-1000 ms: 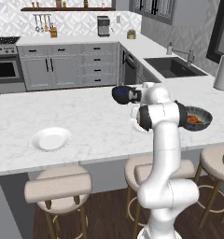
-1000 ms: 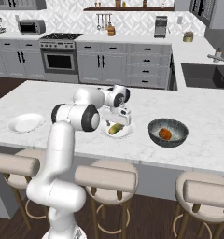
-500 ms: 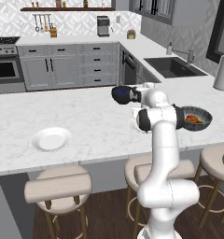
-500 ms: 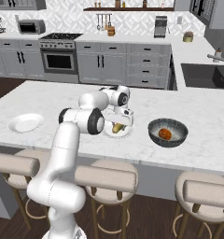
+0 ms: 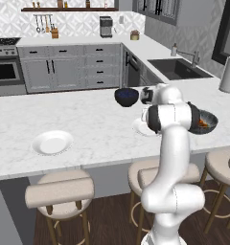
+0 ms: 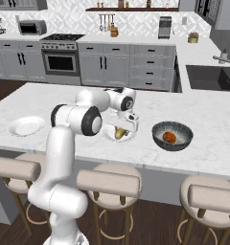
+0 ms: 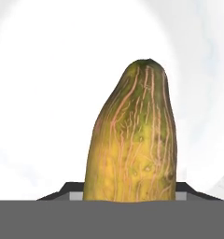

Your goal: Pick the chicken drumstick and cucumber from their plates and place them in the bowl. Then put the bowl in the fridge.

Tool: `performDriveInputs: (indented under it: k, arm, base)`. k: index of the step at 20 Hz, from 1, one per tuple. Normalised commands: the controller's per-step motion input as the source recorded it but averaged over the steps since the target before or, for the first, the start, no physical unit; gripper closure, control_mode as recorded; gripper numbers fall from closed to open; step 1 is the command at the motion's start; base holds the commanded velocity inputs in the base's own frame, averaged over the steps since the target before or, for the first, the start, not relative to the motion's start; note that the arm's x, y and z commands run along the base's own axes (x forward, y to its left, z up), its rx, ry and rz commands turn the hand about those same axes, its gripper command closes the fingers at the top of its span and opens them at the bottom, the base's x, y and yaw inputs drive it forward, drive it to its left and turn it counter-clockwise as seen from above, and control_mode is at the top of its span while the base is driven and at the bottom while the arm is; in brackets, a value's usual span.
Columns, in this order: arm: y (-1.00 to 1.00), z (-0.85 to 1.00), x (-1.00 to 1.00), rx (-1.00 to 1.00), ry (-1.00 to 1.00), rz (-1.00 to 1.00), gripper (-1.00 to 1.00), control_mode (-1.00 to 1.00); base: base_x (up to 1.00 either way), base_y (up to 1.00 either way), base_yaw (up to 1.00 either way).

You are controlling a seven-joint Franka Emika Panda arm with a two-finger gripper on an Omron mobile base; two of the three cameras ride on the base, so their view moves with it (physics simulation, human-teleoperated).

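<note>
— Grip check: have we closed our two-finger gripper point(image 6: 120, 132) on the stubby yellowish-green cucumber point(image 7: 132, 140)?
— Yes — pinched partway, low over its round white plate point(image 6: 107, 136), beside the dark grey bowl point(image 6: 172, 136) holding the orange-brown chicken drumstick point(image 6: 169, 137).

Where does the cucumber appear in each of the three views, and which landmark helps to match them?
Left base view: hidden behind the arm.
Right base view: the cucumber sits centre, under the tool.
Hand view: the cucumber stands large in the centre.
Shared landmark: the white plate under it.
</note>
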Motion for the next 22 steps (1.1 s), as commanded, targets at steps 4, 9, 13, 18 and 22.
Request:
performDriveInputs:
  k: [4,9,13,18,22]
  arm:
    - [0.02,0.91,-0.8,0.0,-0.15,0.0,1.0,-1.0]
    - [0.08,1.0,-0.47,-0.16,-0.01,-0.02,1.0,-1.0]
    - [-0.14,0.86,-0.22,-0.32,-0.12,0.09,1.0,-1.0]
    - [-0.46,0.31,-0.23,-0.16,-0.15,0.29,1.0,-1.0]
    - [-0.44,0.11,0.0,-0.08,0.16,0.24,1.0,-1.0]
  base:
    - [0.0,0.0,0.0]
    - [0.0,0.0,0.0]
    - [0.0,0.0,0.0]
    - [0.0,0.0,0.0]
    - [0.0,0.0,0.0]
